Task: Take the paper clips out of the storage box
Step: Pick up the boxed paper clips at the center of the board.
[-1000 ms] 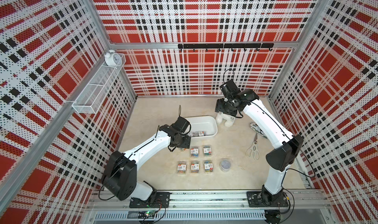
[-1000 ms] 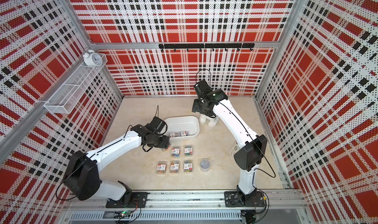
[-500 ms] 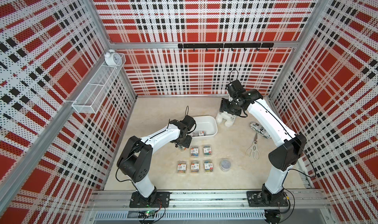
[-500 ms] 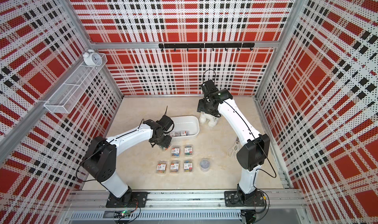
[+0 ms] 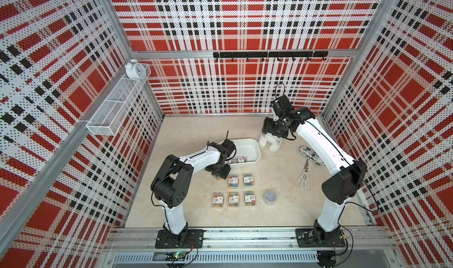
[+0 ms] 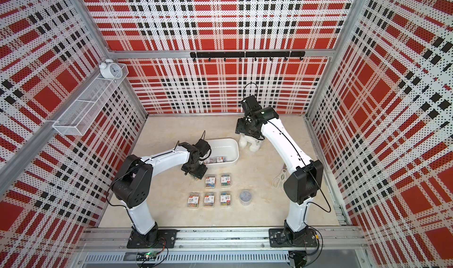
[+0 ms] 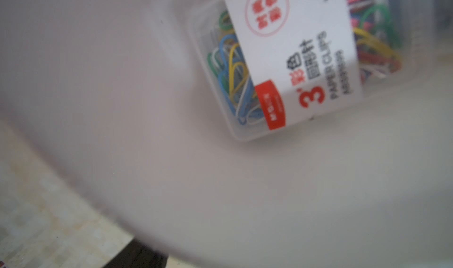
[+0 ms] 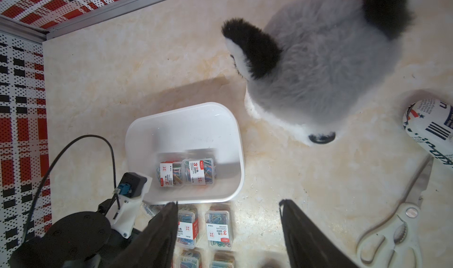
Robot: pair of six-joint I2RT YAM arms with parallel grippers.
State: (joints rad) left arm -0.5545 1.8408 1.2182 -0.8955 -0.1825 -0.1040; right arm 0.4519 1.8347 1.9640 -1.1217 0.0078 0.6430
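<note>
The left hand (image 5: 218,171) has dropped outside the 7 o'clock corner of the storage box (image 5: 256,146), a clear rigid clip case (image 5: 216,178) under it at the marbled tabletop (image 5: 191,132); clamped or released, I cannot tell. So 6 cases look out: 5 labelled cases (image 5: 232,182) sit in rows at 6 o'clock by a round tub (image 5: 269,197). 2 cases (image 8: 186,172) remain in the smooth white box. The right hand (image 8: 228,202), fingers apart, empty, hovers above a fluffy plush dog (image 8: 318,66).
</note>
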